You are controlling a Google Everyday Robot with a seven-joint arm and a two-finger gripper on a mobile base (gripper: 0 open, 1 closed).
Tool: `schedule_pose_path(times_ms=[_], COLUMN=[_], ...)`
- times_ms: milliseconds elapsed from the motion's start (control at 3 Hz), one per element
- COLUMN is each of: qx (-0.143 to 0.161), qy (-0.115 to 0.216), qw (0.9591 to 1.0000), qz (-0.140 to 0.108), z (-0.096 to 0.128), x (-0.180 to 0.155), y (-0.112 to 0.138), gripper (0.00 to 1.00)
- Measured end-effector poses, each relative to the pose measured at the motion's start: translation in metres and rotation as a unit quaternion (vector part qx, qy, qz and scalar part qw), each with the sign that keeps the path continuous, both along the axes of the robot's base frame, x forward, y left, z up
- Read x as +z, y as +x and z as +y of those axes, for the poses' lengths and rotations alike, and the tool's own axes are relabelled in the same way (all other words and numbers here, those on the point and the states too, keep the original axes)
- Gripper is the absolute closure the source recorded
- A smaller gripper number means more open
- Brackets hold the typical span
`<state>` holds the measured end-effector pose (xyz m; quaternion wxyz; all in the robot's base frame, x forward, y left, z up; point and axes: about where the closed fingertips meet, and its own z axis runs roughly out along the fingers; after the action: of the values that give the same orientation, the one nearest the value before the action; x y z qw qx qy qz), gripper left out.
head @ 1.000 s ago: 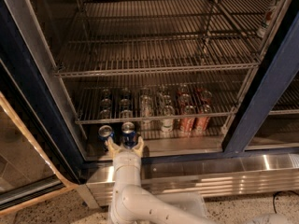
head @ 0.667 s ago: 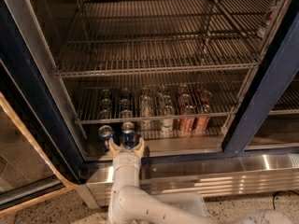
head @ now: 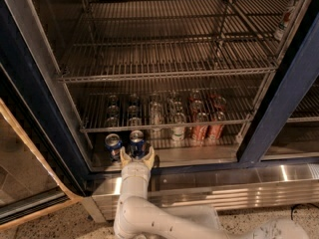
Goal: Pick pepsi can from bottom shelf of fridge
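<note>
We saw the white arm (head: pixel 133 193) rise from the lower edge of the view and reach into the open fridge (head: pixel 294 98) at its lowest level. The claw (head: pixel 137 155) sat at the front left of the bottom shelf (head: pixel 199 156), open, its two fingers (head: pixel 149 158) splayed on either side of the foot of the pepsi can (head: pixel 137 142), which stood upright between them; we could not tell whether they touched it. A second blue can (head: pixel 113 144) stood just beside it on the left. On the same shelf, seen through the wire rack (head: pixel 99 128) directly above, rows of silver cans (head: pixel 155 116) and red cans (head: pixel 202 128) stood upright. The higher racks (head: pixel 164 59) were bare, and a shiny steel kick plate (head: pixel 224 185) ran below the shelf
</note>
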<state>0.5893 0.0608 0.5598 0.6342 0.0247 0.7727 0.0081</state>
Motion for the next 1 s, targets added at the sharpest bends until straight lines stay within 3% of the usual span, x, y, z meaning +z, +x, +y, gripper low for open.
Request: schedule_pose_path(times_ms=[333, 1000], qx=[-0.011, -0.01], qy=[-0.002, 0.041], qw=[0.9999, 0.999], qz=[-0.006, -0.011], z=[-0.0036, -0.0081], x=[-0.0016, -0.0076], y=[0.003, 0.0125], gripper=[0.35, 0.37])
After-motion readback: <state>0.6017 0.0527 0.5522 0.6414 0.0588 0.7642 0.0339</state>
